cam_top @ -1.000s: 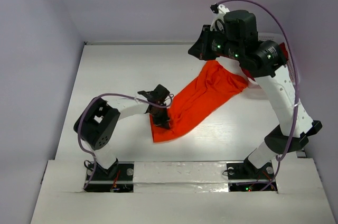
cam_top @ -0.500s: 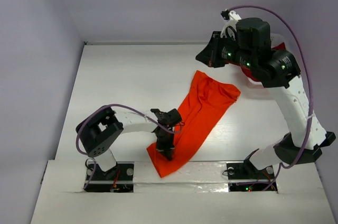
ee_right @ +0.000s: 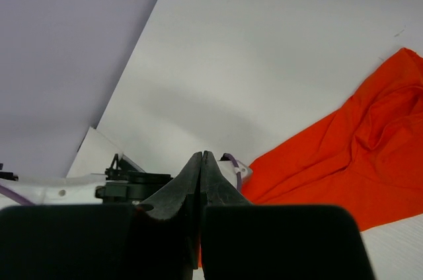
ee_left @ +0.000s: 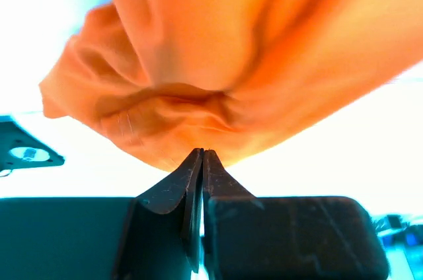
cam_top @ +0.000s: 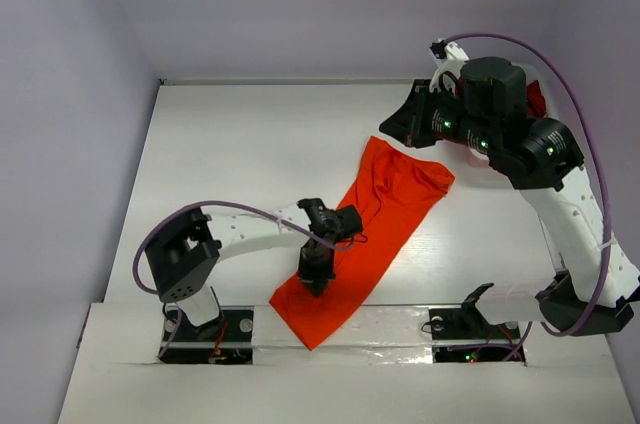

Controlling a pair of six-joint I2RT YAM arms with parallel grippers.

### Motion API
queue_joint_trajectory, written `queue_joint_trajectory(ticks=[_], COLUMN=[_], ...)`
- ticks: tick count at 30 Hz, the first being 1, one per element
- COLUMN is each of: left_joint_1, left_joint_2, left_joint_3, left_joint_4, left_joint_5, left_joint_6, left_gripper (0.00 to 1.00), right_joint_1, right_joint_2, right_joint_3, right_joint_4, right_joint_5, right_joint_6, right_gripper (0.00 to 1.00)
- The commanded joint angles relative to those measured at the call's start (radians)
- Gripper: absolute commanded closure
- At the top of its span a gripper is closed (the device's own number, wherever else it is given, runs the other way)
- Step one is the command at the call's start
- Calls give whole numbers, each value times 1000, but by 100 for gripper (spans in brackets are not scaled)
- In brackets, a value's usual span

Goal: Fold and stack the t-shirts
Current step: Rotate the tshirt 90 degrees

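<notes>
An orange t-shirt (cam_top: 385, 194) lies stretched in a long diagonal band from the table's middle right down to the near edge. My left gripper (cam_top: 315, 287) is shut on its near part; in the left wrist view the bunched orange cloth (ee_left: 198, 62) meets the closed tips of that gripper (ee_left: 202, 152). My right gripper (cam_top: 384, 130) hovers just past the shirt's far end, shut with nothing in it. In the right wrist view the shirt (ee_right: 357, 154) lies to the right of this gripper (ee_right: 202, 154). A bit of dark red t-shirt (cam_top: 537, 99) shows behind the right arm.
The raised white ledge (cam_top: 400, 329) runs along the near edge, and the shirt's near corner lies over it. Lavender walls close the table at the back and both sides. The left arm's forearm (cam_top: 250, 229) crosses low over the near left.
My left gripper has dragged the orange t-shirt's near end toward the near edge, onto the ledge. The shirt's far end slid nearer and lies rumpled. The right arm shifted right, off the cloth.
</notes>
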Motion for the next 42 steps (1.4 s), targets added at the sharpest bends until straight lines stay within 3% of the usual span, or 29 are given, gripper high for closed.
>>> queue_joint_trajectory(ticks=[1, 5, 8, 13, 19, 23, 37, 42], left_joint_1=[0, 25, 92, 157, 214, 226, 276, 277], left_joint_2=[-53, -42, 2, 138, 385, 510, 573, 648], left_joint_3=[179, 390, 464, 563, 803, 1027, 1026, 1097], left_joint_4=[-213, -250, -240, -36, 163, 210, 460, 495], left_joint_5=[-181, -269, -337, -383, -308, -223, 102, 185], left_joint_6=[-12, 26, 97, 271, 463, 535, 577, 563], left_gripper=[100, 100, 100, 100, 100, 100, 100, 100], right_joint_1=[-6, -6, -6, -6, -6, -6, -53, -62], right_joint_2=[-18, -12, 2, 23, 40, 39, 65, 85], right_joint_3=[-1, 16, 37, 83, 129, 123, 47, 57], right_joint_4=[71, 58, 39, -1, -70, -94, -61, -73], right_joint_5=[-13, -7, 9, 61, 110, 165, 153, 150], right_joint_6=[20, 26, 29, 34, 41, 52, 63, 58], right_gripper=[100, 100, 100, 100, 100, 100, 100, 100])
